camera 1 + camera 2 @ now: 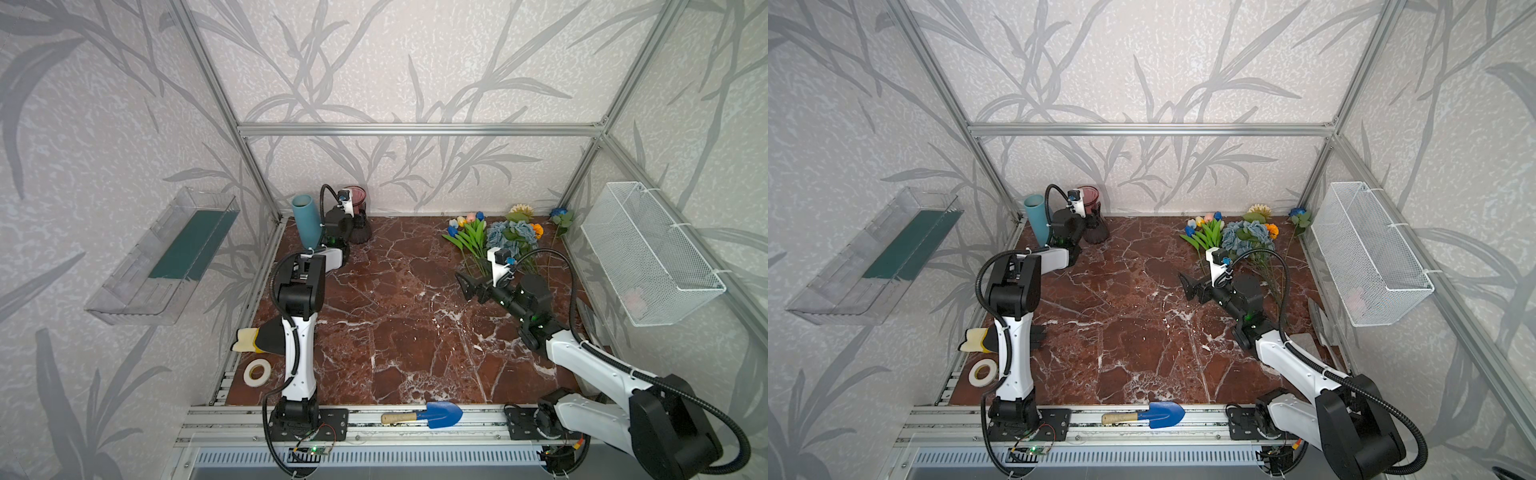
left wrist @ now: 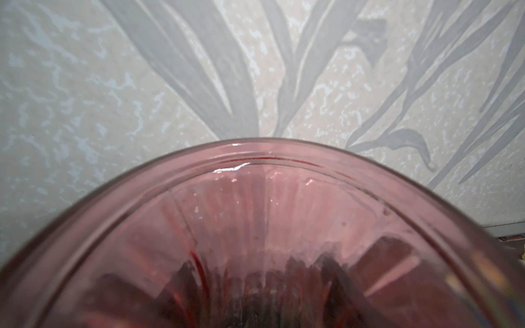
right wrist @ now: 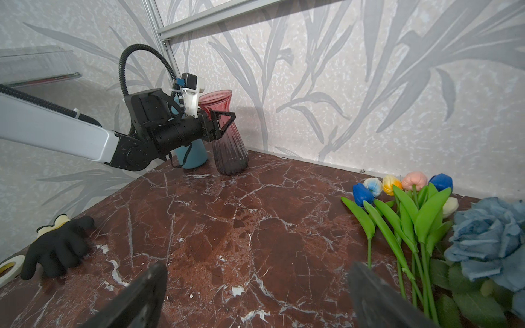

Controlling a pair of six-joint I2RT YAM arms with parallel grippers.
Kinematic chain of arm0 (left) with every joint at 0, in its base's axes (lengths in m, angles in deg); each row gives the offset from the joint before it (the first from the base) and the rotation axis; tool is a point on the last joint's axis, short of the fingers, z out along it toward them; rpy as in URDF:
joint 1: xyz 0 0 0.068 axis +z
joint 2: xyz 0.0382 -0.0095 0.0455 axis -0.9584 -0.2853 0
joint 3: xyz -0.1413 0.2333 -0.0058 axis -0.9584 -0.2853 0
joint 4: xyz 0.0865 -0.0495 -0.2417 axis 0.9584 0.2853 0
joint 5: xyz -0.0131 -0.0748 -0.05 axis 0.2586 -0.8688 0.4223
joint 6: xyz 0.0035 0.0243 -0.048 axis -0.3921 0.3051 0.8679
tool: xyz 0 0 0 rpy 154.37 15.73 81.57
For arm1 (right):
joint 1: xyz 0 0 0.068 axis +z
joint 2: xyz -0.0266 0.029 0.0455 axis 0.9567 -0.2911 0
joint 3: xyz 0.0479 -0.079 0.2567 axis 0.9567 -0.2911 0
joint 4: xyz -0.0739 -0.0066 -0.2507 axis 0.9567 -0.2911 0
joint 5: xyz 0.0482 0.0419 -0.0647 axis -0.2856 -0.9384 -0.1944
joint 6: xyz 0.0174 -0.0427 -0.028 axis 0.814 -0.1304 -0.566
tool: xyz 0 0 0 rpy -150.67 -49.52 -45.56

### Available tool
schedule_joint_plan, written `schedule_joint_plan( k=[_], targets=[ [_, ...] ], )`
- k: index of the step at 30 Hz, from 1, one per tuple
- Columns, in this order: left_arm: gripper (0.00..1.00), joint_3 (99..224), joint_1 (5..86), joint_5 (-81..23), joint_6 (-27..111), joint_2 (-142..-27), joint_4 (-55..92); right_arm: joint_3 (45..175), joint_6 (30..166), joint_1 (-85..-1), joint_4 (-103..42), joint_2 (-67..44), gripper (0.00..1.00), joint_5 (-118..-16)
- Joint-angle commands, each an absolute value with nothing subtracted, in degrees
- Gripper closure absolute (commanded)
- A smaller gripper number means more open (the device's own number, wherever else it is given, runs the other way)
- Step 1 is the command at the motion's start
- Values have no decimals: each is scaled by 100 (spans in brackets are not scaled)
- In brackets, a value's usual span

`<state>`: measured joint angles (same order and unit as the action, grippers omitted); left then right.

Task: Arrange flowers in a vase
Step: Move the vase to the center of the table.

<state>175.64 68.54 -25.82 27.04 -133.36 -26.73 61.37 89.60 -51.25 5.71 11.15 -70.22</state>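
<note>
The vase (image 1: 356, 198) is ribbed pink glass and stands at the back left by the wall. It fills the lower half of the left wrist view (image 2: 284, 198). My left gripper (image 3: 224, 125) has a jaw on either side of the vase's neck (image 3: 227, 147). The jaws press on the glass. The flowers lie at the back right: tulips (image 1: 469, 228), dusty-blue roses (image 1: 509, 237), a cream sunflower (image 1: 521, 210), an orange marigold (image 1: 537, 230) and a deep blue rose (image 1: 559, 214). My right gripper (image 1: 465, 286) hovers open and empty over the table, just in front of the tulips (image 3: 403, 204) and their stems.
A blue cylinder vase (image 1: 305, 222) stands just left of the pink one. A black glove (image 1: 266, 338) and a tape roll (image 1: 256, 372) lie at the left edge. A blue trowel (image 1: 436, 413) rests on the front rail. A wire basket (image 1: 648, 253) hangs on the right wall.
</note>
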Motion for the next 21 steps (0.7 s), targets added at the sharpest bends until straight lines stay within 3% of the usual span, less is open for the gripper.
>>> schedule_joint_plan(
  k=[1,4,9,14,21],
  targets=[
    [73,17267,6816,-2822,2662,-13130,-2896,6194,9039,-5099,579,1147,1,-6914],
    [79,16764,6748,-2960,2723,-12766,-3142,6313,9116,-5118,409,1115,1,-6702],
    [80,15379,6261,-3046,2752,-11518,-3216,6890,9648,-5577,-304,784,0,-6947],
    [81,13827,5302,-3301,2882,-10238,-3189,7547,9835,-5993,-1052,310,7,-7245],
    [84,12958,4156,-3582,2616,-9663,-3516,8062,9266,-6021,-1751,70,11,-7216]
  ],
)
